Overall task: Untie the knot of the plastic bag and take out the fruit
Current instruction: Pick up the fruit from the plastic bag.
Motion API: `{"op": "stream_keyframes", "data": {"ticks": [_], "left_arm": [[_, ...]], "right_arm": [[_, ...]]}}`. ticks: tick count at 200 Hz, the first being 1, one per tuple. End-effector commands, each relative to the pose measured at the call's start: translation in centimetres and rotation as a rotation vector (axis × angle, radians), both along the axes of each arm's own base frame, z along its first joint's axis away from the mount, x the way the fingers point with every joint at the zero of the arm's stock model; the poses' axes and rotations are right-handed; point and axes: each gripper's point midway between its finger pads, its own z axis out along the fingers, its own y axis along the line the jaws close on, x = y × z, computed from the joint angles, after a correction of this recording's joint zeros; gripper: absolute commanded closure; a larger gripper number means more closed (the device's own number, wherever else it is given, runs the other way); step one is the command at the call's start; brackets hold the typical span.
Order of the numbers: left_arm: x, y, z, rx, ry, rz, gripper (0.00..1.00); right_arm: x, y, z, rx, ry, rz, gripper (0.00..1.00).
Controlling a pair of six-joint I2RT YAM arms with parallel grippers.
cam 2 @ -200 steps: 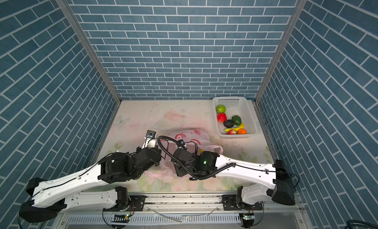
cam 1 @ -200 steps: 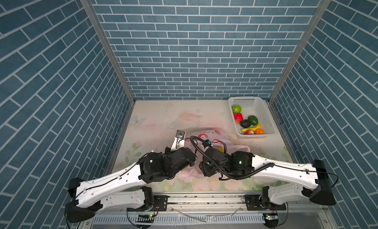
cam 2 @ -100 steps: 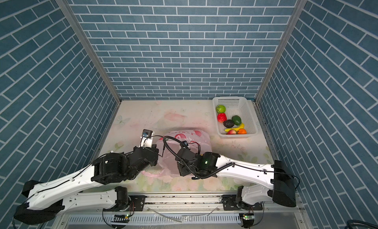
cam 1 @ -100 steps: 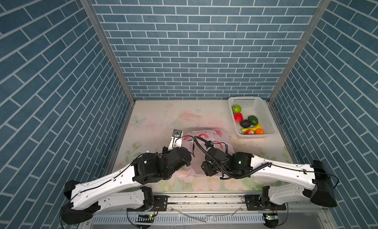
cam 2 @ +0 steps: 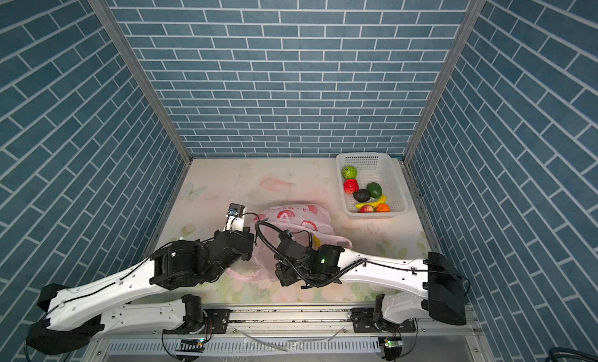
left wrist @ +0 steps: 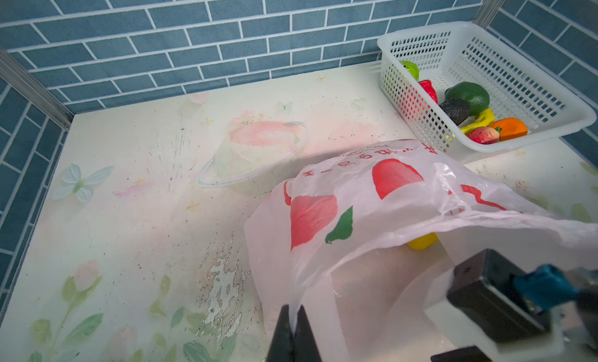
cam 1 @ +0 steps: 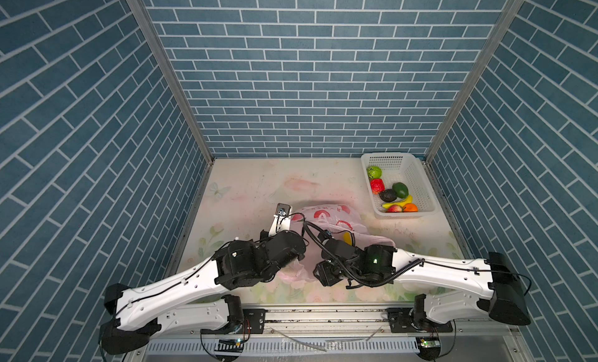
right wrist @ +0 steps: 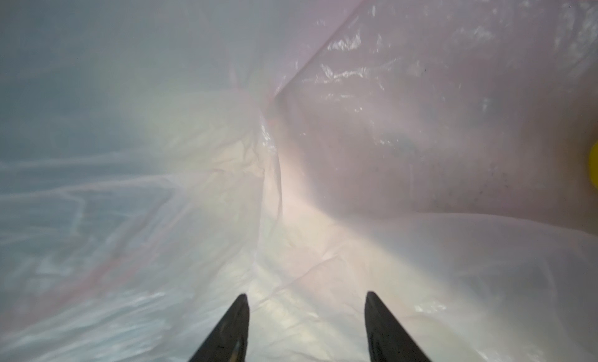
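The pink plastic bag (cam 1: 326, 215) (cam 2: 293, 215) lies mid-table with its mouth toward the arms. My left gripper (left wrist: 293, 312) is shut on a thin fold of the bag's (left wrist: 356, 195) rim and holds it up. My right gripper (right wrist: 306, 299) stands open inside the bag (right wrist: 420, 134), with only film between its fingers. One yellow fruit (cam 1: 347, 237) (left wrist: 420, 242) (right wrist: 593, 169) lies in the bag, off to the side of the right gripper. The knot does not show in any view.
A white perforated basket (cam 1: 388, 156) (cam 2: 359, 156) (left wrist: 420, 30) stands at the back right against the wall. It holds several toy fruits, among them a green one (cam 1: 400, 189) and an orange (cam 1: 411, 208). Blue brick walls close three sides.
The right gripper's jaws have narrowed a little while both wrists shifted slightly at the bag's mouth. The left gripper has kept its hold on the bag's rim.
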Motion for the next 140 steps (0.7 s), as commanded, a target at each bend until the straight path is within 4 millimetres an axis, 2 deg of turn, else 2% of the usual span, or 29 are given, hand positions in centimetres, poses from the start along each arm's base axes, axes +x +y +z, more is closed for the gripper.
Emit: {"op": "stream_keyframes", "data": {"ticks": [1,28,76,105,140], "left_arm": [[0.2,0.0,1.3,-0.039,-0.033,0.000,1.00],[-0.1,-0.1,1.5,-0.060,-0.025,-0.020,1.00],[-1.1,0.1,0.3,-0.137,0.024,-0.039,1.00],[-1.4,-0.8,-0.3,-0.138,0.050,-0.061,1.00],[-2.3,-1.6,-1.2,-0.152,0.078,-0.079,1.00]], "right_arm": [[-0.4,-0.5,-1.8,-0.023,0.057,-0.022,0.42],[1.5,-0.7,-2.5,-0.025,0.061,-0.076,0.42],[6.9,-0.7,-2.5,0.016,0.042,-0.191,0.40],[10.3,-0.1,-2.5,0.003,0.002,-0.274,0.38],[14.8,-1.9,-2.4,-0.122,-0.132,-0.388,0.36]]}}
